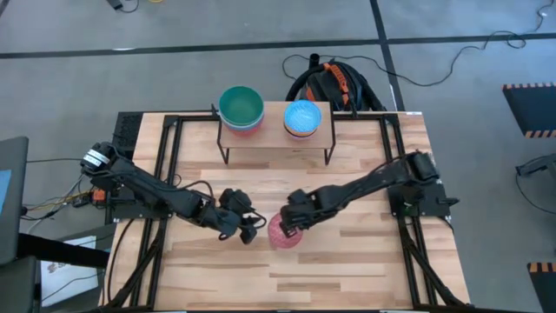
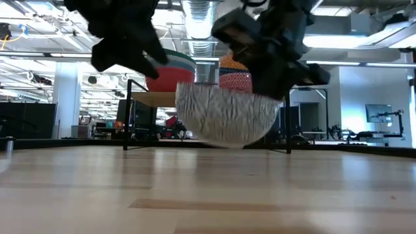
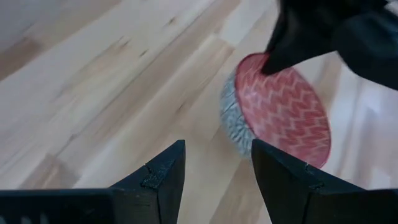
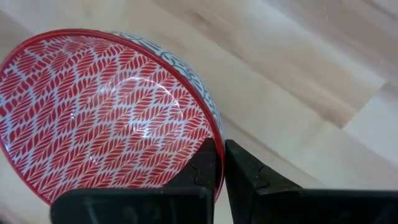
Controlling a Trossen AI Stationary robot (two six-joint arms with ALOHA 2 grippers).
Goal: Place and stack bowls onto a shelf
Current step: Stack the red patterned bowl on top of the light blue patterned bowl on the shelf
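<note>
Right hand [image 4: 219, 163] clamped on rim of patterned bowl [image 4: 106, 112], mid-counter near front edge. Left hand [image 3: 217, 168] apart, beside. Likely rigid, slippery, breakable; rim pinch best.

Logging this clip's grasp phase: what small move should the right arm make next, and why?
Probably lift a little higher. The right gripper is shut on the rim of the pink-red patterned bowl, which hangs tilted near the tabletop, far from the shelf.

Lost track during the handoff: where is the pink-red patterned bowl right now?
In the high view, the round pink-red patterned bowl hangs front-centre just above the wooden tabletop, its rim pinched by the right claw, with the open left claw just to its left.
</note>
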